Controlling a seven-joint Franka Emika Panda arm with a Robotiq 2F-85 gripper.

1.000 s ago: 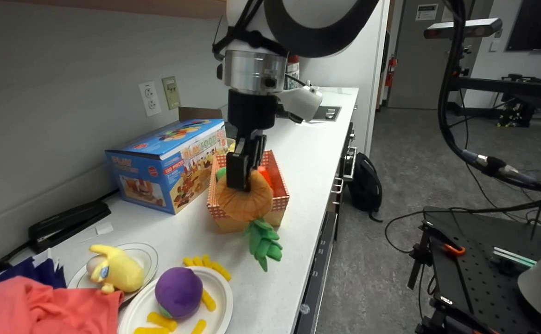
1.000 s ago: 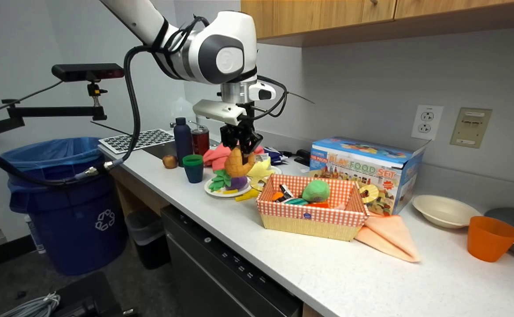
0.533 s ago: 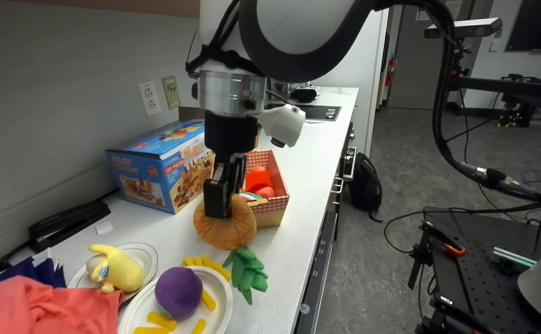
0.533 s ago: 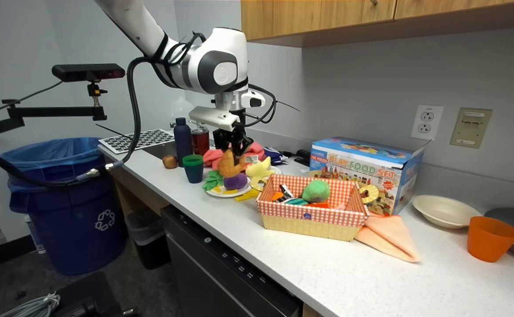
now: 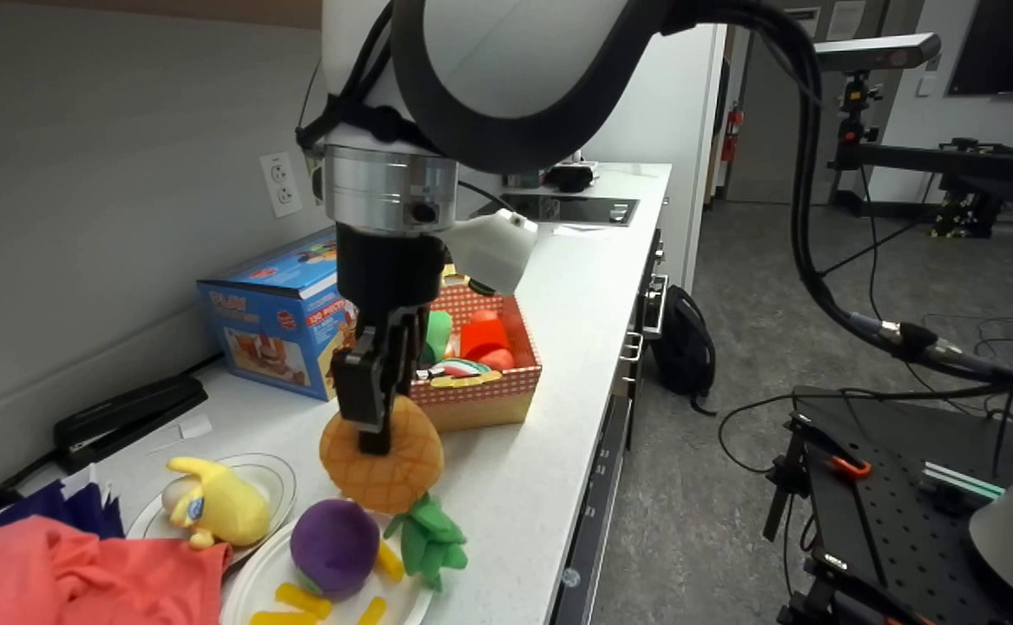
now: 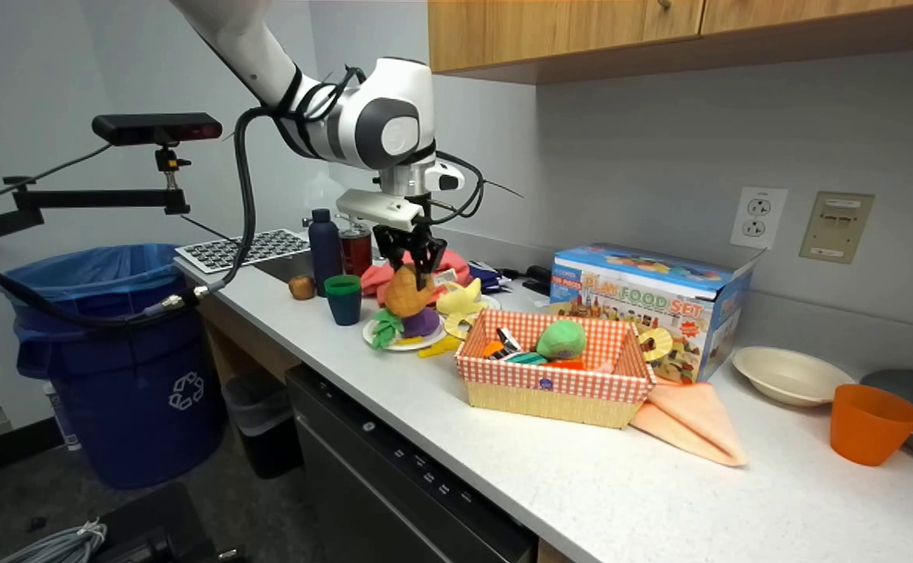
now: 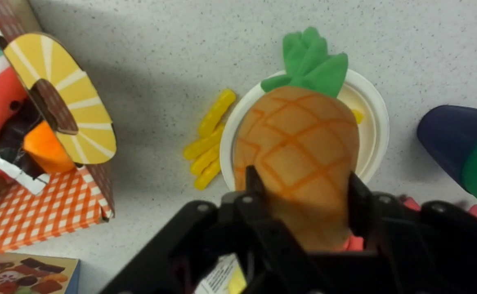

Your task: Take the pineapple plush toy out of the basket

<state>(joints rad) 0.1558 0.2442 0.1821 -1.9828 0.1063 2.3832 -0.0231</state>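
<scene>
Our pincer point(image 7: 303, 181) grips the pineapple point(image 7: 295, 134) by its body, out of the basket point(image 7: 64, 204) and above the white plate point(image 7: 379, 118). In the wrist view its green tuft point(image 7: 310, 65) points to twelve o'clock. From the pineapple there, the basket lies at nine o'clock with a yellow ring point(image 7: 87, 106) at its near edge; yellow sticks point(image 7: 218, 112) lie just beside the plate on the same side, and a blue and green cup point(image 7: 451, 141) is at three.

In an exterior view, again from the pineapple, the purple toy point(image 5: 335, 549) sits on the plate at seven o'clock, crowding it from below; whether they touch we cannot tell. Toward eight a yellow toy point(image 5: 228, 508) lies on a clear plate point(image 5: 270, 473), with a red cloth point(image 5: 72, 564) beyond. At eleven stands the blue box point(image 5: 267, 325) on the worktop point(image 5: 523, 486).

In an exterior view, from the basket, a peach napkin point(image 6: 695, 426) is just beside it at four; farther off at three are a cream bowl point(image 6: 792, 375) and an orange cup point(image 6: 871, 426).
</scene>
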